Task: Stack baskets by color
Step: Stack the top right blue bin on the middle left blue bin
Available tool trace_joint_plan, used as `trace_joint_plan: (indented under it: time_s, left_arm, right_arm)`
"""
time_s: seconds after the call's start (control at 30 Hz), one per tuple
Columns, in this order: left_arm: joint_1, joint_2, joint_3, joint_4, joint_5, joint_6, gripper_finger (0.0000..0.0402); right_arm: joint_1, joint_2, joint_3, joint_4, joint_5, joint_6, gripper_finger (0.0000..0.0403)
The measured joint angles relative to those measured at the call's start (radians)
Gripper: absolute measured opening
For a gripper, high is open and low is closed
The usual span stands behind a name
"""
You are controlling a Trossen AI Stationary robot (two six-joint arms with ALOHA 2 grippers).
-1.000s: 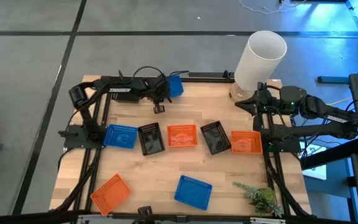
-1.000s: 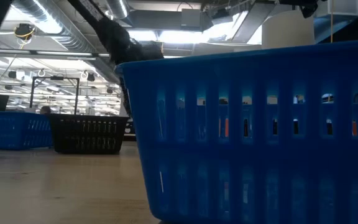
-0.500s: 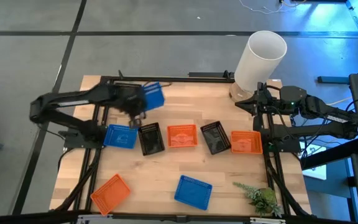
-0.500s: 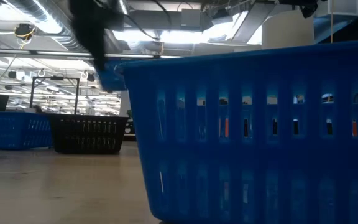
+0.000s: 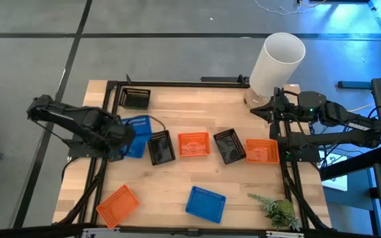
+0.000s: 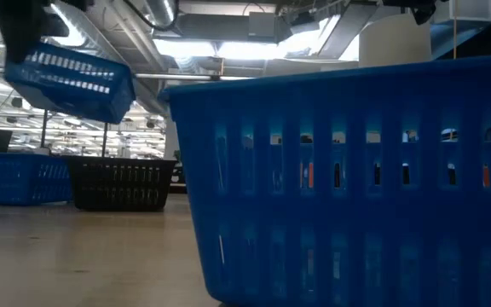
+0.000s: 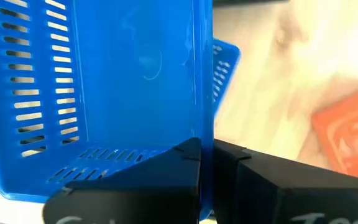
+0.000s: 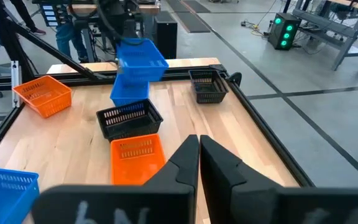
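Above bench's left side: blue basket (image 5: 137, 125), light, stiff, perforated; left claw (image 7: 205, 163) clenched on its wall.

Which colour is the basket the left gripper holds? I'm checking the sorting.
Blue; the basket shows best in the left wrist view, pinched by the left gripper.

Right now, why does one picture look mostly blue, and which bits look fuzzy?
In the low view, a blue basket sits right against the lens, filling much of the frame and dark against the bright ceiling lights. In the left wrist view, the held blue basket is sharp, while the table and an orange basket behind it are smeared.
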Motion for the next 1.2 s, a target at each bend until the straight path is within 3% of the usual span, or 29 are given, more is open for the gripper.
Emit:
trace_joint_plan:
  time_s: [0.37, 0.57, 0.8, 0.97, 1.2]
  left_arm:
    - [-0.172, -0.001, -0.162, 0.061, 0.049, -0.065, 0.0]
    - [-0.198, -0.001, -0.277, 0.082, 0.061, -0.05, 0.0]
    - [-0.197, -0.001, -0.344, 0.24, 0.039, 0.023, 0.0]
    - [-0.197, -0.001, -0.355, 0.272, -0.021, -0.043, 0.0003]
    - [-0.197, -0.001, -0.355, 0.295, -0.026, -0.102, 0.0041]
  right_arm:
    - [0.0, 0.001, 0.0, -0.07, -0.207, -0.001, 0.0016]
    - [0.0, 0.001, 0.0, -0.07, -0.218, 0.003, 0.0016]
    - [0.0, 0.0, 0.0, -0.069, -0.219, 0.003, 0.0016]
    - [0.0, 0.0, 0.0, -0.069, -0.219, 0.005, 0.0016]
    - [0.0, 0.0, 0.0, -0.069, -0.219, 0.028, 0.0016]
